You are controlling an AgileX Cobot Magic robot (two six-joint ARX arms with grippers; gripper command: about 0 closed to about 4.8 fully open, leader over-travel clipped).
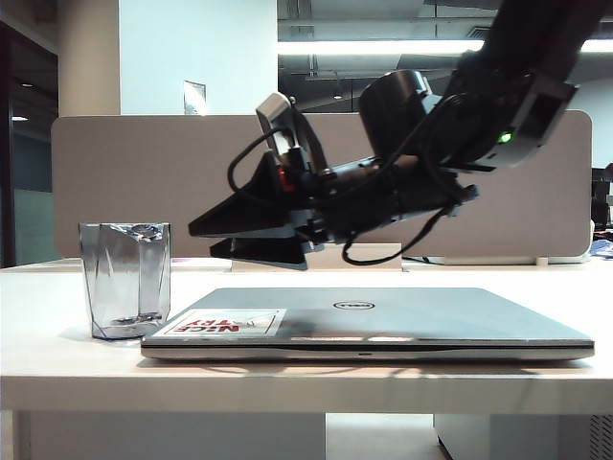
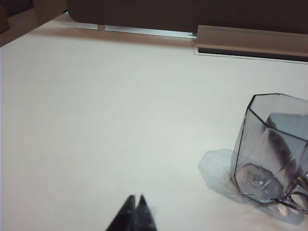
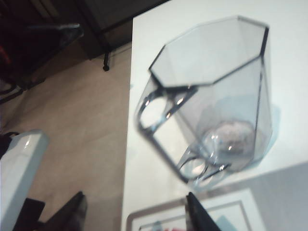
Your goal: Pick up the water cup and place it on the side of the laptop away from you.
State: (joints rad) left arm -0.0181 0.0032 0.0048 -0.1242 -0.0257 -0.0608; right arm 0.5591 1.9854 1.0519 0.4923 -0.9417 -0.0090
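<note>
Water cup (image 1: 125, 279) stands upright on the white table (image 1: 57, 316), touching or just beside the left front corner of the closed laptop (image 1: 383, 321) in the exterior view. Cup is clear, grey-tinted, faceted walls, thick base, nothing inside that can be seen. Laptop lies flat, lid down, round logo in the middle of the lid, white sticker (image 1: 230, 324) with red lettering at the corner nearest the cup.

Right gripper (image 1: 218, 238) hangs in the air above the laptop, reaching from the right side, fingers pointing level toward the cup but apart from it. Jaws partly open, nothing between them. In the right wrist view the two dark fingertips (image 3: 199, 216) sit at the frame edge with the cup (image 3: 211, 101) ahead of them, not touched; the sticker corner (image 3: 226, 214) of the laptop lies below.

Left gripper (image 2: 136, 208) shows only in the left wrist view: its two dark tips meet, pressed together, holding nothing, low over bare table (image 2: 96, 120). Cup (image 2: 272, 154) is near it, off to one side, apart. A grey partition panel (image 1: 124, 182) stands behind the table.
</note>
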